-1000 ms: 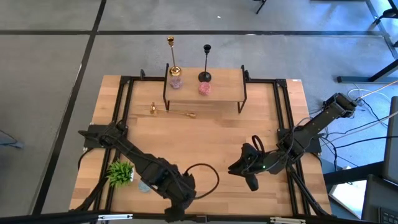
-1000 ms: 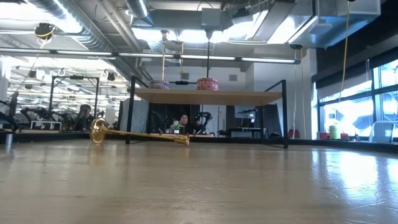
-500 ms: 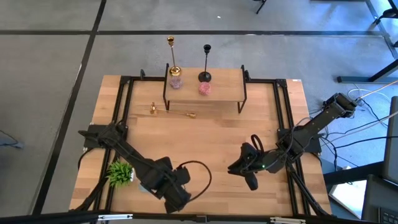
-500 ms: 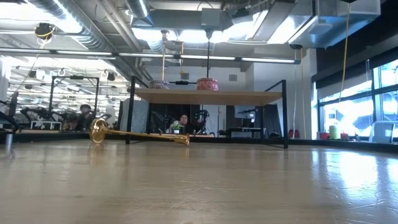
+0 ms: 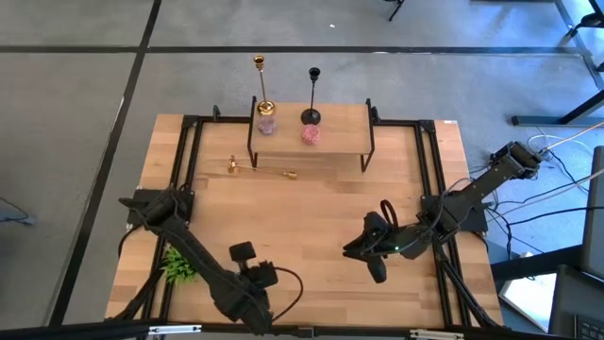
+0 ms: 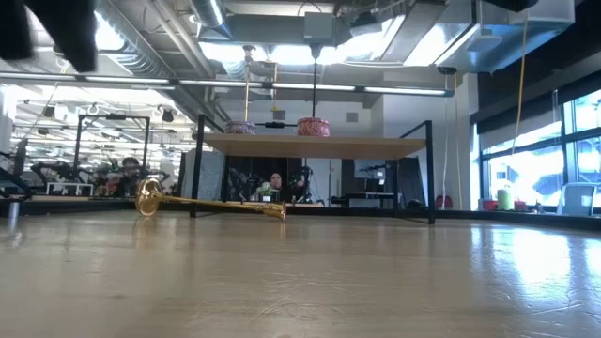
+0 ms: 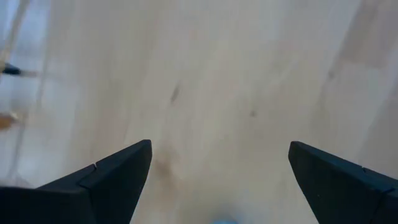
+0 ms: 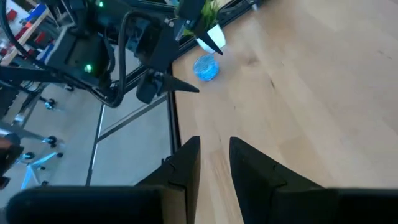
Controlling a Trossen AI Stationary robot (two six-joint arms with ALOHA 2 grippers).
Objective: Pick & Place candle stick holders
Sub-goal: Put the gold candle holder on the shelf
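Note:
One gold candle stick holder (image 5: 261, 170) lies on its side on the table before the shelf; the low view shows it (image 6: 211, 204) with its round base to the left. A second gold holder (image 5: 261, 85) and a black one (image 5: 312, 94) stand upright on the shelf (image 5: 335, 142). My left gripper (image 5: 253, 263) hangs open near the table's near edge, pointing down at bare wood (image 7: 220, 149). My right gripper (image 5: 354, 255) hovers right of the table's middle, its fingers a little apart (image 8: 215, 146) with nothing between them.
A small green plant (image 5: 179, 264) and a blue thing (image 8: 206, 67) sit at the near left, close to my left arm. Two pink round pieces (image 5: 267, 125) (image 5: 310, 135) lie on the shelf by the holders' bases. Bare wood lies between the shelf and my right gripper.
My left gripper has sunk toward the table near its near edge and tipped over so that its fingers point down. It now shows as dark shapes at the low view's top left. The holders and my right gripper have kept still.

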